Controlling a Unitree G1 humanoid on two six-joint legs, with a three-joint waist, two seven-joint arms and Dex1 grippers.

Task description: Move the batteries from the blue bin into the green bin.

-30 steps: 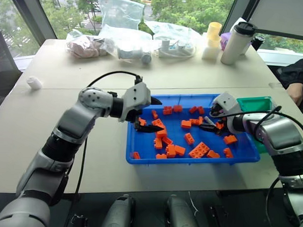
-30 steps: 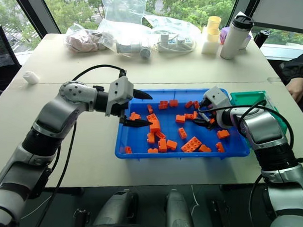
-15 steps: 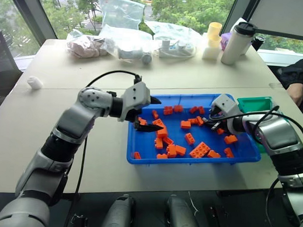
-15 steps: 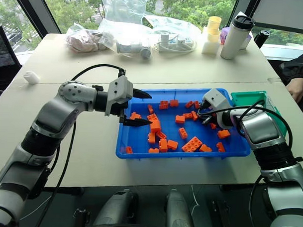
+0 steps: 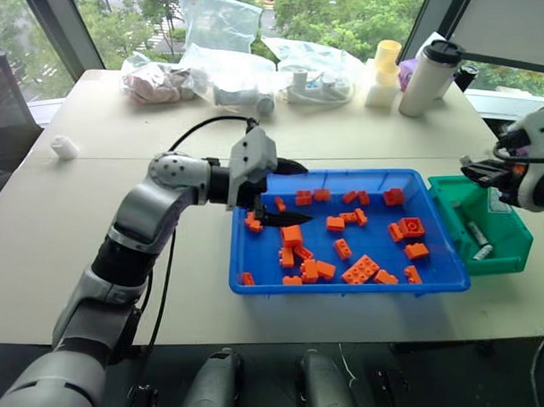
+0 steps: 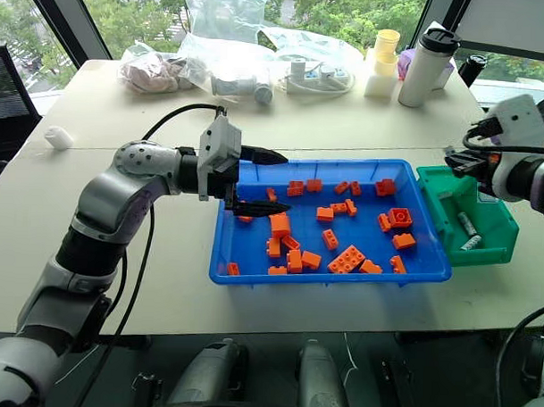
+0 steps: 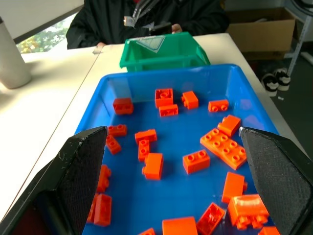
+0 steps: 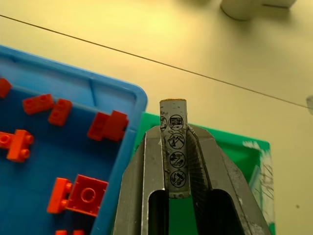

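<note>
The blue bin (image 5: 349, 289) lies mid-table with several orange bricks (image 5: 360, 269) scattered in it. To its right stands the green bin (image 5: 518, 259) with two batteries (image 5: 477, 234) lying inside. My right gripper (image 5: 477, 168) hovers over the green bin's far left corner, shut on a silver-grey battery (image 8: 173, 147) that pokes out past the fingertips. Over the blue bin's left end, my left gripper (image 5: 286, 193) is open with nothing between its fingers (image 7: 83, 166), pointing along the tray toward the green bin (image 7: 164, 56).
At the table's far edge stand a white thermos (image 5: 427, 75), a yellow-capped bottle (image 5: 381, 72) and several plastic bags (image 5: 228, 68). A small white object (image 5: 61, 147) lies far left. A person in black (image 7: 146, 19) sits just beyond the green bin.
The right gripper shut on a battery in the blue bin, then rose and swung right to above the green bin. The left gripper lifted slightly and shifted right.
</note>
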